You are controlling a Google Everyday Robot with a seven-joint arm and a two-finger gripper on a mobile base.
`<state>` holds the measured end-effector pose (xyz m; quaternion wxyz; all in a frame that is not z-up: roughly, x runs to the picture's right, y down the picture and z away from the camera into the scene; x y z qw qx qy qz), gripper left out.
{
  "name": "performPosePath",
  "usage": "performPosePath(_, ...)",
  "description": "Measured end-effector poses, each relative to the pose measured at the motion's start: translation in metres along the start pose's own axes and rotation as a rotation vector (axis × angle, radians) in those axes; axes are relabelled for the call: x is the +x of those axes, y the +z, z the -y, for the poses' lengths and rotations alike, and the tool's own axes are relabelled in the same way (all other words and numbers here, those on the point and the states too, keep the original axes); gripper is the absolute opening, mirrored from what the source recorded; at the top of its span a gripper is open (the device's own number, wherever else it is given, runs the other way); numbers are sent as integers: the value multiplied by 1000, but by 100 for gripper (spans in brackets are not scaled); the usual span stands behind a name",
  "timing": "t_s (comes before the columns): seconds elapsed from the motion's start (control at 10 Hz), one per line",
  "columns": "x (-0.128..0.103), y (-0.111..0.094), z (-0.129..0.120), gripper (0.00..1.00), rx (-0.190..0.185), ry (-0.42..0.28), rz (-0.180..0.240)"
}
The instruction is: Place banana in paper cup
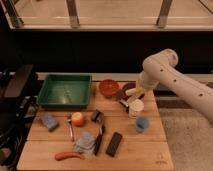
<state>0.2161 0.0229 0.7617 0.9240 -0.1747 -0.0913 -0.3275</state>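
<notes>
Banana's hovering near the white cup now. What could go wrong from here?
The banana in the gripper lies nearly level over the paper cup; released so, it may bridge the rim and roll off. The cup looks light, so a nudge could tip it toward the small blue cup beside it.

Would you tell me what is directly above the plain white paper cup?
The pale yellow banana, at the gripper, hangs just above the white paper cup. The cup's inside is hidden from this view.

Two cups (135, 108) (142, 124), one bowl (108, 88), one claw (129, 99).
</notes>
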Motion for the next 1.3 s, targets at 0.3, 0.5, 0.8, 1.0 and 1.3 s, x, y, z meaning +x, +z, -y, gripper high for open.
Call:
performPosePath(0.3, -8, 17, -18, 43, -16, 33, 22)
performPosePath(0.5, -11, 28, -25, 64, -21, 54, 48)
performPosePath(0.8, -16, 44, -23, 80, -19, 61, 89)
performPosePath(1.0, -20, 50, -21, 80, -20, 54, 106)
performPosePath(1.3, -23, 45, -17, 80, -20, 49, 131)
